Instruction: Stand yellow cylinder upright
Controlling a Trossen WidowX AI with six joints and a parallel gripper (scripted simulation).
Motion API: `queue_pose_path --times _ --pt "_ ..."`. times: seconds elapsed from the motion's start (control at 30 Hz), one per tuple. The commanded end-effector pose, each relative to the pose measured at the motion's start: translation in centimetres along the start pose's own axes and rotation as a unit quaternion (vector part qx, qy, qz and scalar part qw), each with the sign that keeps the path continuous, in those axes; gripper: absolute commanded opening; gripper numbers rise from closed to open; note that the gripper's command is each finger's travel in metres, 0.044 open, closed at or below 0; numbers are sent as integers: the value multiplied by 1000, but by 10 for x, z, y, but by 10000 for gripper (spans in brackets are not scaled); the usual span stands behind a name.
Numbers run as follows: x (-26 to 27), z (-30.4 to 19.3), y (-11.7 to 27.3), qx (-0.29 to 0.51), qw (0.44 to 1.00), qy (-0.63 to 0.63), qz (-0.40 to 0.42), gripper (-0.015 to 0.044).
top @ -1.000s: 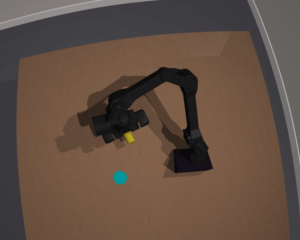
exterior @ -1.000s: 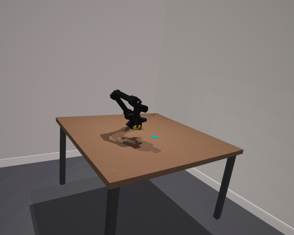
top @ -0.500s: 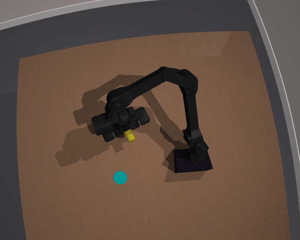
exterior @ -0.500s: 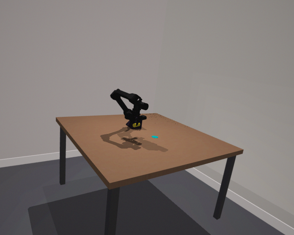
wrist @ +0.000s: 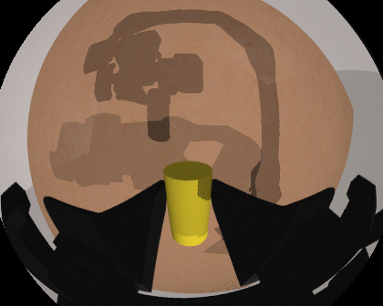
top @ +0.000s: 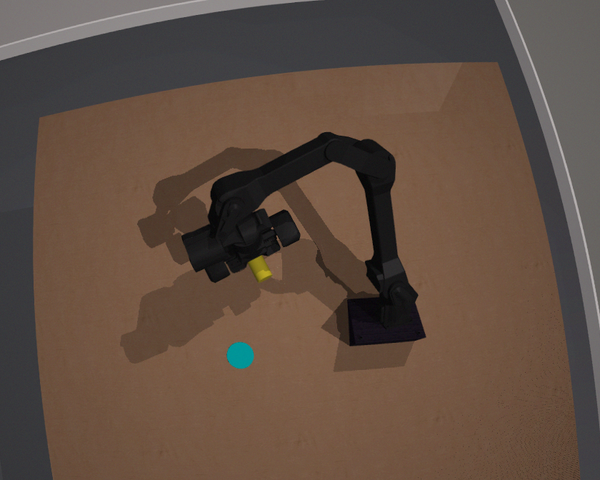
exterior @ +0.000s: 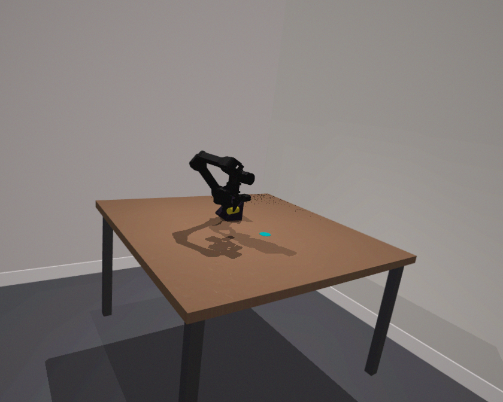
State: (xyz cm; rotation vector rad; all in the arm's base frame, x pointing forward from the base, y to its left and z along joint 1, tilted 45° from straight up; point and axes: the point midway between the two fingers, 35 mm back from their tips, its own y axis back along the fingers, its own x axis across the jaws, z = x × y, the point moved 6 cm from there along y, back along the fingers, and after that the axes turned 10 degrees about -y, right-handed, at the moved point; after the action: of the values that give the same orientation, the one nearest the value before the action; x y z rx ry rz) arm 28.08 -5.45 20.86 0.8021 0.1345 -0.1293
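The yellow cylinder (top: pixel 260 268) (exterior: pixel 232 210) (wrist: pixel 188 205) is held in the air, well above the table, with its long axis lying roughly level. My gripper (exterior: pixel 233 209) (wrist: pixel 188 184) is shut on it, one black finger on each side, as the wrist view shows. In the top view the hand hides the fingertips and part of the cylinder. The cyan circle (top: pixel 240 355) (exterior: pixel 264 234) lies flat on the table with nothing on it. In the top view it is below the cylinder and a little to the left. It does not show in the wrist view.
The wooden table (top: pixel 135 413) (exterior: pixel 329 250) carries the arm's dark base block (top: pixel 365 330), which stands right of the cyan circle in the top view. The arm arches from the base over the upper middle of the table. Its shadows fall across the table.
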Motion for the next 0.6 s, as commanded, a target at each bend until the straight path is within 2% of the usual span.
queue_pose_path --times 0.0,0.57 --pt "5 -5 4 4 999 42 3 105" --pt "33 -36 11 6 954 298 7 105"
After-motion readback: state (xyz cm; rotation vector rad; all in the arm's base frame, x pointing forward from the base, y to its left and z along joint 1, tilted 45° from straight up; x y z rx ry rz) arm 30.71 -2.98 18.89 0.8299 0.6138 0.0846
